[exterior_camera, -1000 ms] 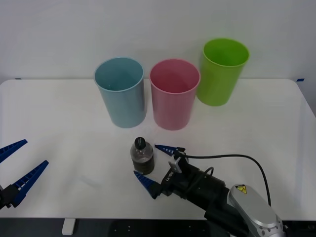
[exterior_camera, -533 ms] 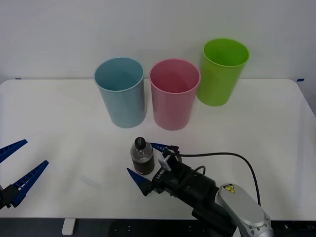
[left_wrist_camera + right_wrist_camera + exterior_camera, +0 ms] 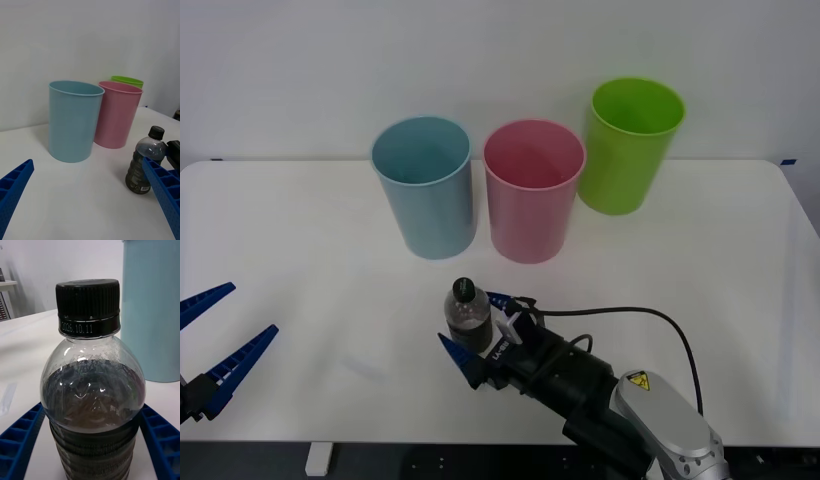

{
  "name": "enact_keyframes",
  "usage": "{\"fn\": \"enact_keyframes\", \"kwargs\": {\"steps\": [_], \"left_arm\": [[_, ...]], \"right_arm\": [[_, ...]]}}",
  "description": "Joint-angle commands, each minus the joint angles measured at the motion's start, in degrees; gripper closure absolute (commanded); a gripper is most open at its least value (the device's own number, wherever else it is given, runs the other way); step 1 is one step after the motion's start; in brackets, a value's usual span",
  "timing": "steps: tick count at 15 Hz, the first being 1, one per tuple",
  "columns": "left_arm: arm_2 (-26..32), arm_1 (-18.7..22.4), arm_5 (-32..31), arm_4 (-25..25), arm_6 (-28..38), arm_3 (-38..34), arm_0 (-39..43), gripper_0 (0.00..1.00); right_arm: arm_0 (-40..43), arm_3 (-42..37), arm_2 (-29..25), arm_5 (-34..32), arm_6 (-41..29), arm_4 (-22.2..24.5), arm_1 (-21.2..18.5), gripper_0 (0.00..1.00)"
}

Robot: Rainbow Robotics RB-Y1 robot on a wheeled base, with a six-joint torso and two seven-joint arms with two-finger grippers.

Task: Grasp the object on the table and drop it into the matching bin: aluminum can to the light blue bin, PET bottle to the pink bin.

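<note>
The PET bottle (image 3: 468, 316) stands upright on the table (image 3: 300, 240), its long axis vertical and its black cap pointing straight up. You have the right gripper (image 3: 477, 331) around it near the front edge, a little left of the table's middle: one blue finger sits on the bottle's near-left side and the other on its far-right side, low on the body at the dark label band. In the right wrist view the bottle (image 3: 92, 390) rises between the two ribbed fingers (image 3: 22, 438), which flank the label band closely on both sides. Whether they already press on the plastic or stand just clear of it, you cannot tell from these views. The bottle's base rests on the tabletop.

Beyond the bottle, toward the far side, the light blue bin (image 3: 423, 187) stands a little left of it and the pink bin (image 3: 532, 190) a little right of it, the two side by side and nearly touching. A lime green bin (image 3: 631, 145) stands farther back and to the right of the pink one. All three are upright with their mouths open upward.

Your left gripper (image 3: 215, 343) hangs at the near left edge of the table, its fingers spread wide with nothing between them, well apart from the bottle. In its wrist view the bottle (image 3: 146, 160) shows upright in front of the pink bin (image 3: 118, 113) and the light blue bin (image 3: 73, 120).
</note>
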Motion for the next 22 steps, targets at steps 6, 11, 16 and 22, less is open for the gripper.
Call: {"fn": "enact_keyframes", "kwargs": {"steps": [6,11,16,22], "left_arm": [[0.00,0.00,0.00,0.00,0.00,0.00,0.00,0.00],[0.00,0.00,0.00,0.00,0.00,0.00,0.00,0.00],[0.00,0.00,0.00,0.00,0.00,0.00,0.00,0.00],[0.00,0.00,0.00,0.00,0.00,0.00,0.00,0.00]], "right_arm": [[-0.23,0.00,-0.26,-0.26,-0.09,-0.01,-0.44,1.00],[-0.06,-4.22,-0.08,-0.09,-1.76,-3.26,-3.87,1.00],[1.52,-11.17,-0.08,0.88,-5.27,-7.75,-9.93,1.00],[5.30,-24.26,-2.89,2.11,-16.70,-9.86,-18.99,1.00]]}}
